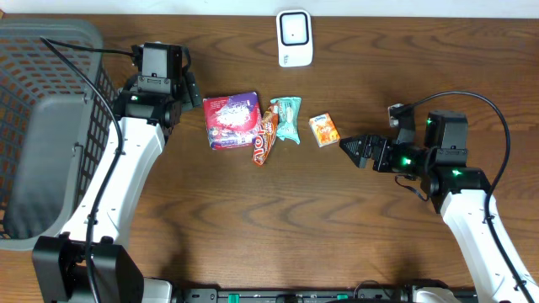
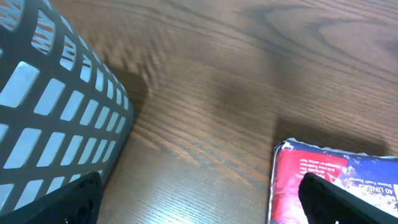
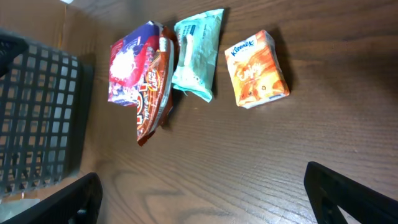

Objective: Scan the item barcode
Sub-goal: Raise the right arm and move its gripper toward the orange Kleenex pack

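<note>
Black jaws both wide apart, empty, orange tissue pack (image 3: pixel 256 70) untouched

Overhead, grey basket (image 1: pixel 25 93) runs off the left edge. Left wrist view cuts the red packet (image 2: pixel 336 169) at its bottom and right edges; most print on it too small to read.
</note>
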Robot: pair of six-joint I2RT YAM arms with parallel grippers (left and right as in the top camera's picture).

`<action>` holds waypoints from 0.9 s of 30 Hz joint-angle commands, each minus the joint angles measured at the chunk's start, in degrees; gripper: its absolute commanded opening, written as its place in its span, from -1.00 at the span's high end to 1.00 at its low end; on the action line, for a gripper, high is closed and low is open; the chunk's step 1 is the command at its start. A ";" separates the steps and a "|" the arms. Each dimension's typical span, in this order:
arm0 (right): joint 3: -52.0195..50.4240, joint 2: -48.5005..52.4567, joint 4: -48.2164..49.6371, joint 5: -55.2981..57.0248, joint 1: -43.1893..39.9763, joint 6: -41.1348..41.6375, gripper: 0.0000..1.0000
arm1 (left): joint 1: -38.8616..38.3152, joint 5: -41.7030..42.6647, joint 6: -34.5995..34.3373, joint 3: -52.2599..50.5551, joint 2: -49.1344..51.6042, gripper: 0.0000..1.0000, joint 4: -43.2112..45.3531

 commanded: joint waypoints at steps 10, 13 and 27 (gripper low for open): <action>0.96 0.09 0.87 0.28 0.44 4.17 -0.98 | 0.13 -0.76 0.74 0.33 0.13 -0.99 -0.13; 0.96 0.09 1.07 0.26 0.44 4.44 -0.98 | 0.13 -0.76 0.74 0.33 0.13 -0.99 -0.13; 1.64 0.07 0.68 18.18 1.40 6.95 -0.99 | 0.13 -0.76 0.74 0.33 0.13 -0.99 -0.13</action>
